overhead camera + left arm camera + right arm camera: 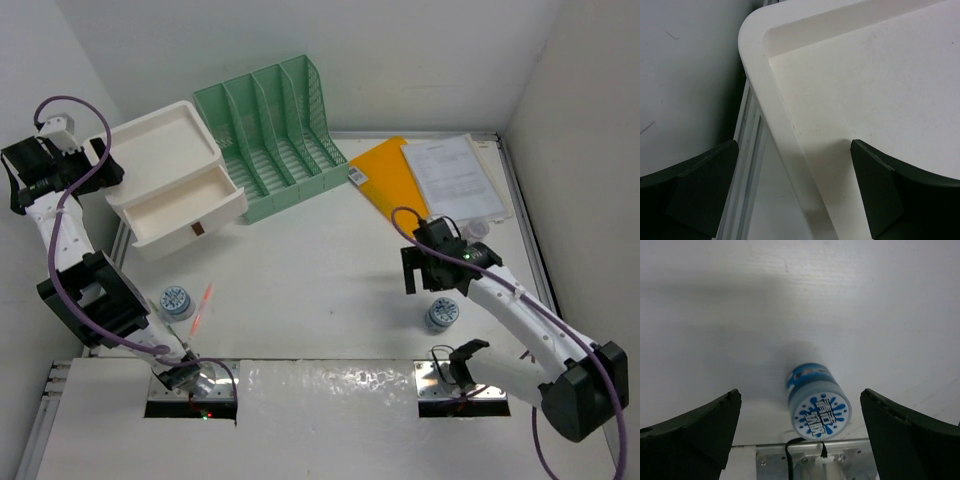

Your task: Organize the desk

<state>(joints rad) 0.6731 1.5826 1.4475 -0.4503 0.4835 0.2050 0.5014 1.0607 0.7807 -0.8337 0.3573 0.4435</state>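
Observation:
The white desk (320, 270) carries a white drawer box (170, 180) at the back left, its drawer pulled out. My left gripper (106, 168) hangs open and empty over the box's left corner; the left wrist view shows the jaws (790, 192) wide apart astride the box's rounded top rim (757, 65). My right gripper (436, 272) is open and empty above a small blue-and-white jar (441, 315). In the right wrist view the jar (817, 407) stands between and below the spread jaws (800, 432), untouched.
A second blue-and-white jar (177, 300) and a red pen (203, 305) lie front left. A green file rack (275, 130) stands at the back, with an orange folder (385, 180) and papers (452, 175) to its right. Walls close in on both sides.

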